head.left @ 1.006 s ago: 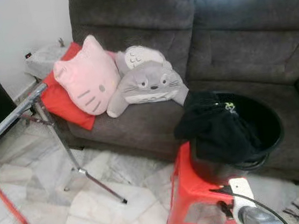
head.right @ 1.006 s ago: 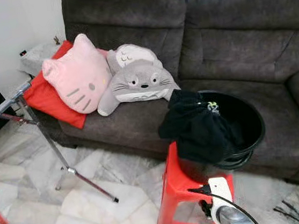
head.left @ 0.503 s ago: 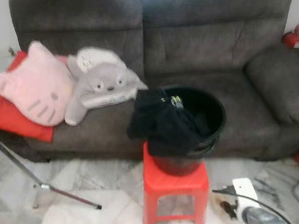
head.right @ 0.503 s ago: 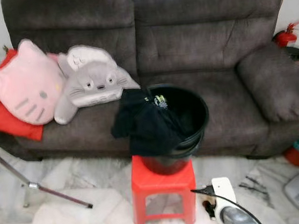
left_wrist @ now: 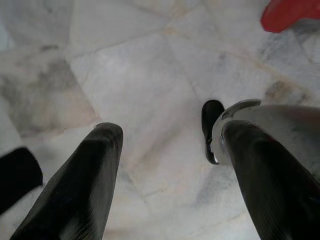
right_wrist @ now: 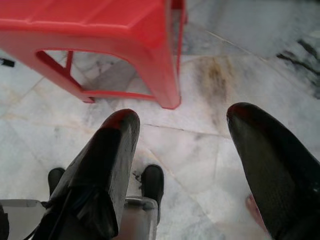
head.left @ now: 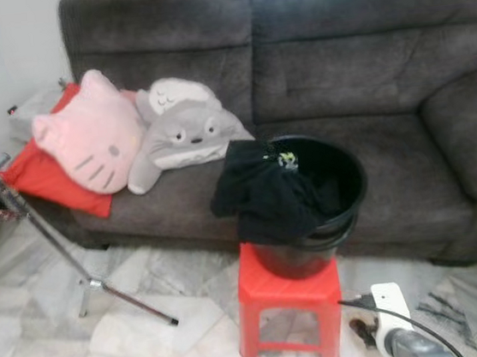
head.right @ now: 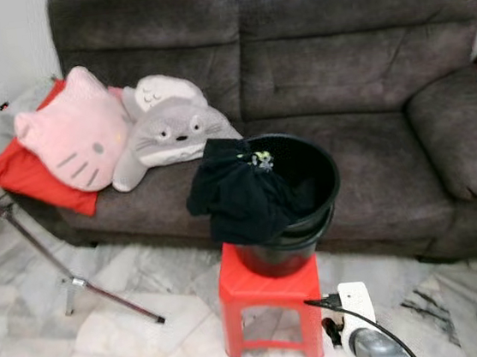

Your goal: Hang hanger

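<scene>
Fingers: left gripper and right gripper both spread, empty, over floor. Hanger: not discernible. Black garment, soft, limp, draped at bucket rim, 9 o'clock side; likely grasp at collar.

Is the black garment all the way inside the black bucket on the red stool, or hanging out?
Hanging out. The black garment is draped over the near rim of the black bucket on the red plastic stool.

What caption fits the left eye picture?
Black bucket draped with dark clothes on a red stool before a grey sofa.
</scene>
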Available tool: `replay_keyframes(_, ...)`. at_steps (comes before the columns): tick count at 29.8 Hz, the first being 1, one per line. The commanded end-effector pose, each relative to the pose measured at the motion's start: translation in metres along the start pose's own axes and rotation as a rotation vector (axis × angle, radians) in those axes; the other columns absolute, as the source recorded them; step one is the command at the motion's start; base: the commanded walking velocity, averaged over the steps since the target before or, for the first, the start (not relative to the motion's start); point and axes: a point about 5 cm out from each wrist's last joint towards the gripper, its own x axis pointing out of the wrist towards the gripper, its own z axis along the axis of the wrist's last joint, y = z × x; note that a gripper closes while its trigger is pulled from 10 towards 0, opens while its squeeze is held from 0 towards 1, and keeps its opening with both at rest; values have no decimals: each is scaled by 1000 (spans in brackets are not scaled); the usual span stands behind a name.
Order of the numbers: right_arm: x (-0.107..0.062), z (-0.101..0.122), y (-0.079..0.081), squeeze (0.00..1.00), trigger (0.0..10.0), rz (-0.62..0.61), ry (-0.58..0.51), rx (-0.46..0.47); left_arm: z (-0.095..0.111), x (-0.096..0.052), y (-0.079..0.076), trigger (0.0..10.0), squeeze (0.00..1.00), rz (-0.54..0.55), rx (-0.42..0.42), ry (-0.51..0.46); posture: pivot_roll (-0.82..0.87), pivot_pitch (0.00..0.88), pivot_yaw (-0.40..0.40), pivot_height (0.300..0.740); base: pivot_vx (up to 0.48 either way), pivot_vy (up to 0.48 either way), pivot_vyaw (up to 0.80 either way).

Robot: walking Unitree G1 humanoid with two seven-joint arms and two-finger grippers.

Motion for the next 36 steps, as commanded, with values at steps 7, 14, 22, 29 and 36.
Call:
replay_keyframes(7,0,0,-2,0,10000,-4,-3,9,-1,0,3,10000,0,8,-3,11,-76,0,40,740,0,0,-714)
replay_keyframes(14,0,1,-2,0,10000,-2,-3,2,-2,0,3,10000,0,15,-30,14,-75,0,38,740,0,0,-706)
replay_keyframes(22,0,1,-2,0,10000,2,-2,0,-1,0,4,10000,0,15,-16,5,-71,0,39,740,0,0,-706)
replay_keyframes(29,0,2,0,0,10000,7,-12,11,0,0,4,10000,0,21,-19,4,-70,0,41,740,0,0,-582)
replay_keyframes(36,0,2,0,0,10000,10,-21,20,-1,0,4,10000,0,20,-24,6,-70,0,41,740,0,236,0)
